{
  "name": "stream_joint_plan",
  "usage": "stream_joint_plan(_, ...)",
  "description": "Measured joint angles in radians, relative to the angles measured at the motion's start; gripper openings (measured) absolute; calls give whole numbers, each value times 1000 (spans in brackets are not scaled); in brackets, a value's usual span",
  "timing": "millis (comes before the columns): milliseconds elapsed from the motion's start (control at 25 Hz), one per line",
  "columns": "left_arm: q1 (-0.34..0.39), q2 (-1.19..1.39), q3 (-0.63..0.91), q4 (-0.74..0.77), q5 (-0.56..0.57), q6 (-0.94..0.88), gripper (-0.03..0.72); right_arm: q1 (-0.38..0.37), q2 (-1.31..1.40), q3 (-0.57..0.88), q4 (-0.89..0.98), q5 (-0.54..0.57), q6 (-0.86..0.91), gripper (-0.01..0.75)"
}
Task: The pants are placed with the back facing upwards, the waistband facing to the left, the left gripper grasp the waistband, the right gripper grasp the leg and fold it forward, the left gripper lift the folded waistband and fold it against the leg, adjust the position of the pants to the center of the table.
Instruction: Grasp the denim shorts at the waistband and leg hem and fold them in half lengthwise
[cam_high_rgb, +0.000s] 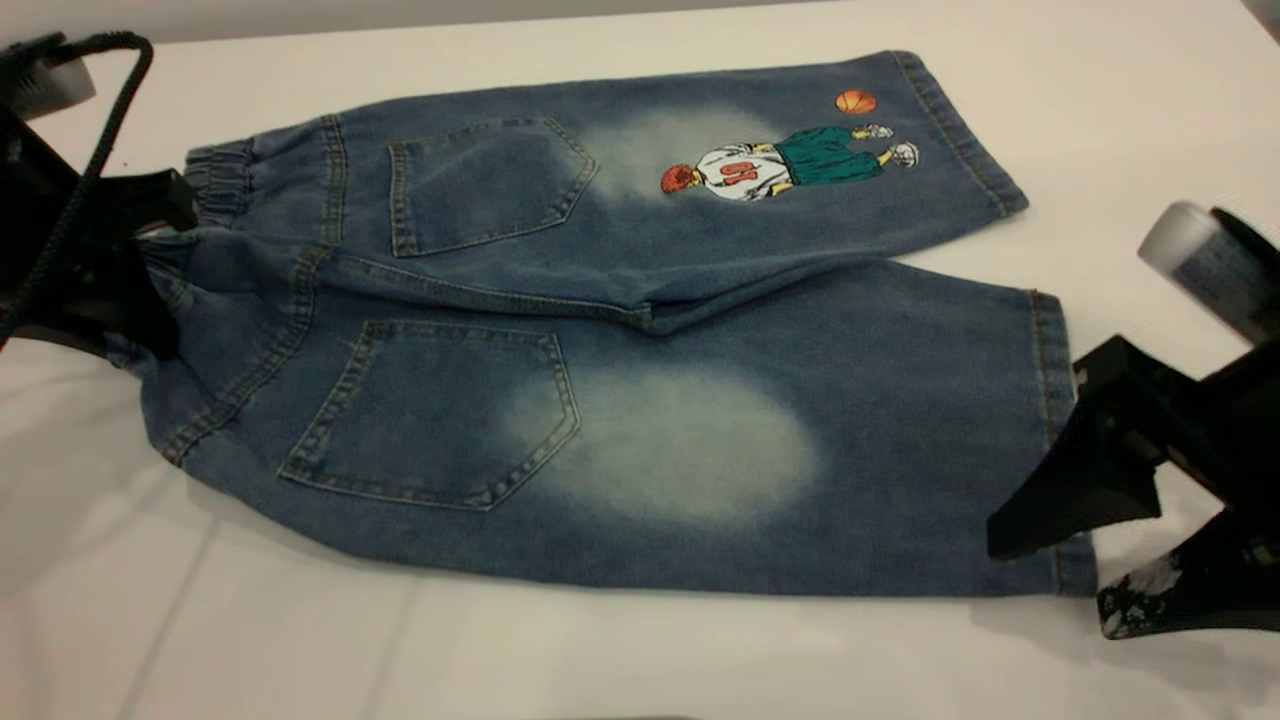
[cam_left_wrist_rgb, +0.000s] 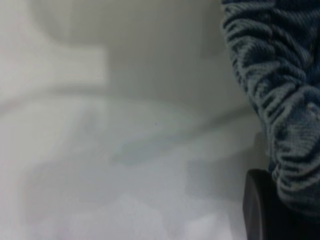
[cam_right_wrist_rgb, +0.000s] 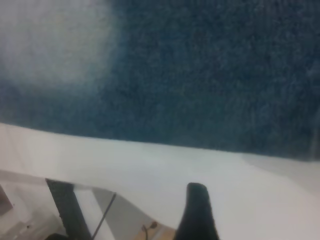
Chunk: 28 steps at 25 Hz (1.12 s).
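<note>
- Exterior view: the pants (cam_high_rgb: 600, 340), blue denim shorts, lie flat and back-up on the white tabletop (cam_high_rgb: 640, 660). Their long axis runs side to side, with the waistband (cam_high_rgb: 215, 180) pointing left and the hems right.
- The printed leg lies on the far side. The leg (cam_high_rgb: 760, 450) with the pale oval patch lies on the near side.
- The left gripper (cam_high_rgb: 150, 225) sits at the waistband's middle, where the cloth bunches around it. It has clamped the band.
- The right gripper (cam_high_rgb: 1110, 560) is at the near leg's hem, its jaws spread wide and holding nothing.
- Left wrist view: the ruffled waistband (cam_left_wrist_rgb: 280, 100) lies against a dark fingertip (cam_left_wrist_rgb: 260, 210), with bare tabletop beside it.
- Right wrist view: the near leg's denim (cam_right_wrist_rgb: 200, 75) fills the upper part of the frame, its edge meeting the tabletop, one fingertip (cam_right_wrist_rgb: 197, 210) just clear of it.
- Handling, as a judgement: denim is soft and limp but fairly heavy and grippy. It should fold without sliding. The thick hem and the gathered band look like the firmest places to pinch.
</note>
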Motion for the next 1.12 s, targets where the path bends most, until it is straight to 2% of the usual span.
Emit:
stream_joint_plan(200,0,0,0,0,0,0,93,0,61,-21,95,13,-83,479)
stream_joint_plan(360,0,0,0,0,0,0,93,0,87,-68,100,48,-94,477)
stream_joint_plan(640,0,0,0,1,0,0,93,0,88,-144,104,44,-86,459)
stream_joint_plan(760,0,0,0,1,0,0,93,0,89,-145,92,46,-68,384)
stream_joint_plan(880,0,0,0,1,1,0,93,3,94,-142,82,46,-67,271)
stream_joint_plan(1040,0,0,0,1,10,0,93,13,96,-140,87,52,-69,79)
stream_joint_plan(1120,0,0,0,1,21,0,93,13,96,-142,97,80,-76,34)
